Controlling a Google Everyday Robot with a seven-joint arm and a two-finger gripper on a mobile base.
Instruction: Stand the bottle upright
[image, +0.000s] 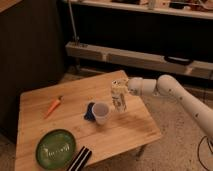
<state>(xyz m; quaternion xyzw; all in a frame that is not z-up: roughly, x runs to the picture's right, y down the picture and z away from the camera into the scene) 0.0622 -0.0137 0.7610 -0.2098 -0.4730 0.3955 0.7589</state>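
A small clear plastic bottle (119, 100) with a whitish label is held about upright above the wooden table (55, 127), just right of a white paper cup (101, 113). My gripper (122, 87) reaches in from the right on a white arm (175, 92) and sits at the bottle's top. The bottle's cap end is hidden by the gripper.
A dark blue object (89, 111) lies behind the cup. An orange carrot (53, 105) lies at the table's left. A green plate (55, 148) sits at the front left, with a black striped object (81, 159) at the front edge. A shelf unit (145, 57) stands behind.
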